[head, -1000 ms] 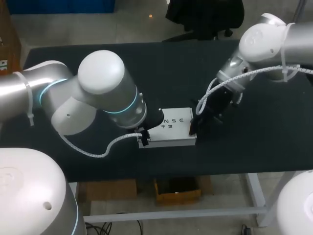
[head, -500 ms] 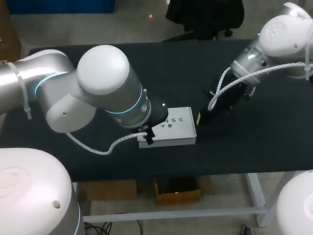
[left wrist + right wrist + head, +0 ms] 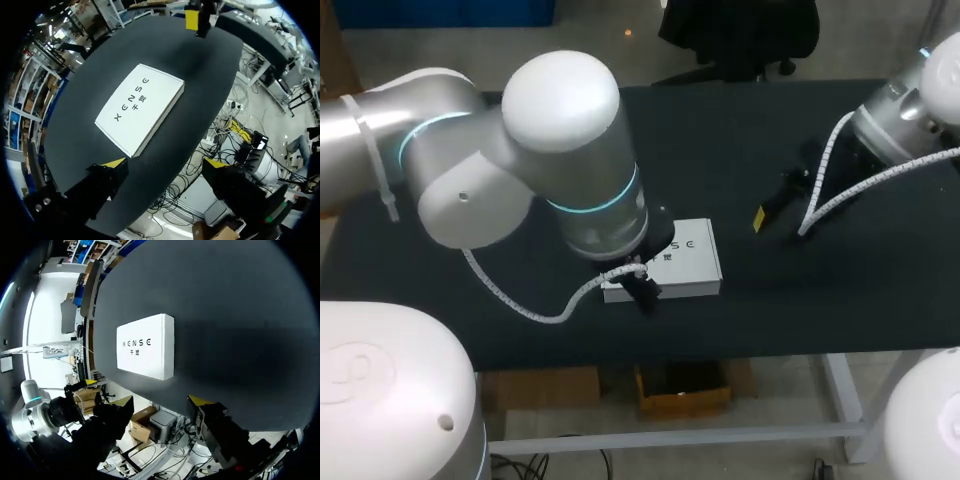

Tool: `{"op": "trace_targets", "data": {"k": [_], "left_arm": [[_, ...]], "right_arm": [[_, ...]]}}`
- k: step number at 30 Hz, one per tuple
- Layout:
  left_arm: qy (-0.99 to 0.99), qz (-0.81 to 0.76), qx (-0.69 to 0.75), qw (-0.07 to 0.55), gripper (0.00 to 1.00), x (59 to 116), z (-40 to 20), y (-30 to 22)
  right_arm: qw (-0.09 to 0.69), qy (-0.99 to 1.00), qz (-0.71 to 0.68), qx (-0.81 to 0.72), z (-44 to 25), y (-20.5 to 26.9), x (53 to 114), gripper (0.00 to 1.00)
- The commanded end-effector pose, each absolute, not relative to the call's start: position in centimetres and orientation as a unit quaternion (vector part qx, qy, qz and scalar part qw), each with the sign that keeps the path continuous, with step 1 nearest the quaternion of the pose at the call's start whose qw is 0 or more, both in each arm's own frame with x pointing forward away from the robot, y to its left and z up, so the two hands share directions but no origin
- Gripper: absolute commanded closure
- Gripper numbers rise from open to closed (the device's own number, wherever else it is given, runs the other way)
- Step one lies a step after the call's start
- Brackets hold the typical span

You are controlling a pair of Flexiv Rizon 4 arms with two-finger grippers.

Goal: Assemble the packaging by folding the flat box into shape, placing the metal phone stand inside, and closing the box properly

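Note:
The white box (image 3: 688,262) lies closed and flat on the black table (image 3: 500,300), printed face up. The metal phone stand is not visible in any view. My left gripper (image 3: 642,291) hangs over the box's near left corner, partly hidden by its own arm. In the left wrist view the left gripper (image 3: 165,164) is open and holds nothing, with the box (image 3: 140,107) ahead of it. My right gripper (image 3: 761,217) is to the right of the box, clear of it. In its own view the right gripper (image 3: 161,401) is open, the box (image 3: 146,346) ahead of it.
My left arm's big white elbow (image 3: 560,100) hangs over the table's left middle and hides the surface under it. My right gripper's yellow tip (image 3: 192,19) shows beyond the box in the left wrist view. The table's near edge (image 3: 720,352) runs close in front of the box.
Both grippers have opened and come off the box. My right gripper has drawn away to the right. My left arm has shifted right and lifted. The box has stayed put.

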State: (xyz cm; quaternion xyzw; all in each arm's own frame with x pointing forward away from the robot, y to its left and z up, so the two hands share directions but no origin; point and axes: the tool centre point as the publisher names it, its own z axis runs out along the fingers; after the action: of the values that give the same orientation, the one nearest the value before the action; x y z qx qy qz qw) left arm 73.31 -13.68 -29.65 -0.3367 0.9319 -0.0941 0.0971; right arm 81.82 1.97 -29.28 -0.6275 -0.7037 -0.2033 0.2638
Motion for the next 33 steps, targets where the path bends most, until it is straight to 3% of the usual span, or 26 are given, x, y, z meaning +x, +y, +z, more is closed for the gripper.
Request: {"op": "trace_targets", "data": {"k": [1, 8, 26, 33], "left_arm": [[0.916, -0.046, -0.392, 0.07, 0.0, 73.0, -30.7, -15.0], [0.861, -0.045, -0.507, -0.005, 0.0, 71.9, -33.2, -14.9], [0.86, -0.042, -0.508, -0.014, 0.0, 71.3, -35.0, -16.4], [0.844, -0.044, -0.532, -0.048, 0.0, 70.7, -37.2, -18.5]], "right_arm": [[0.193, -0.696, -0.283, -0.631, -28.7, 0.6, 81.1, 0.0], [0.15, -0.715, -0.315, -0.606, -28.6, -0.9, 81.6, 0.0], [0.15, -0.702, -0.329, -0.613, -29.8, -1.8, 81.5, 0.0], [0.079, -0.702, -0.394, -0.588, -29.8, -4.4, 81.3, 0.0]]}}
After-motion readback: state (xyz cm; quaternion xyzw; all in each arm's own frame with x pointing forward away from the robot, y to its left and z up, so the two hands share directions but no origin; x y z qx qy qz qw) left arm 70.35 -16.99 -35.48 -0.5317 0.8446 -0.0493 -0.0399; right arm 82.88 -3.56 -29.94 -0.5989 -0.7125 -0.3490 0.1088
